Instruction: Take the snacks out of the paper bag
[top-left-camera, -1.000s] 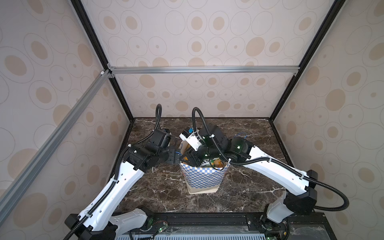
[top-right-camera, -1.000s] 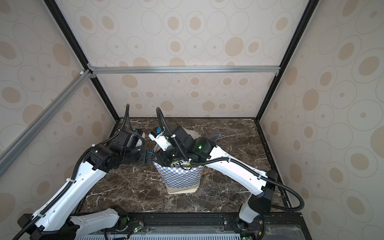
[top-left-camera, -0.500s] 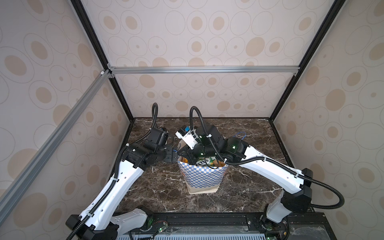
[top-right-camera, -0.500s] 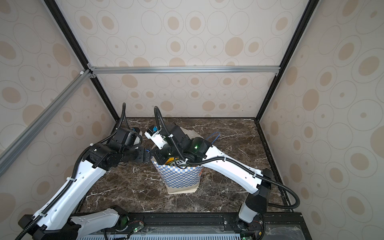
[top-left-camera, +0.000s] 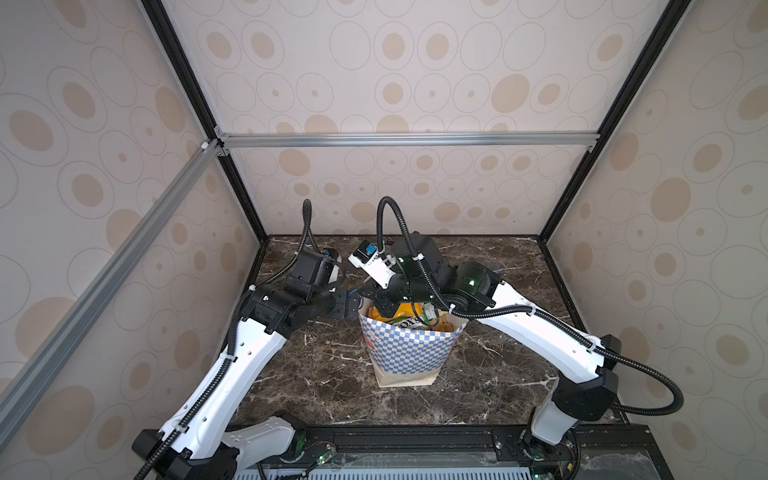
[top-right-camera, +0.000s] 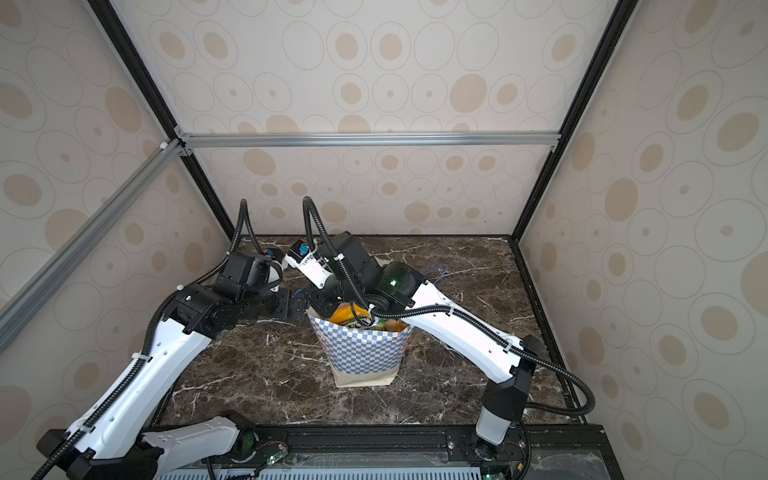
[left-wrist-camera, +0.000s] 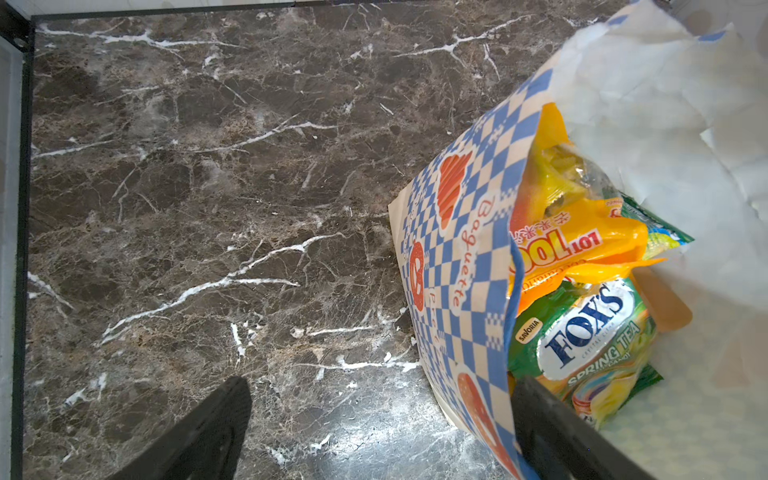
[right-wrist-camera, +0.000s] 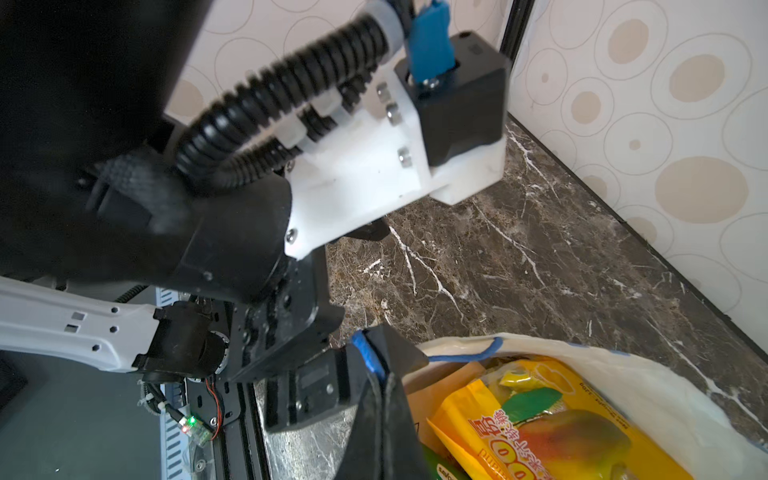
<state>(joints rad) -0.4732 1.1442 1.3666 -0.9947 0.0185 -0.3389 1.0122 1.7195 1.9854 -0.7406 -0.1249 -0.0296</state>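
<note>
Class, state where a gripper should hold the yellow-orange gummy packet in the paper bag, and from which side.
Probably its crumpled top edge, from above: the yellow-orange gummy packet sits uppermost at the opening, and the paper bag walls in its sides.

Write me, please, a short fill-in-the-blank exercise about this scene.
1. The paper bag has checks of white and ____.
2. The snacks lie ____ the paper bag.
3. The left gripper is ____.
4. The right gripper is ____.
Missing words: blue; inside; open; shut.
</note>
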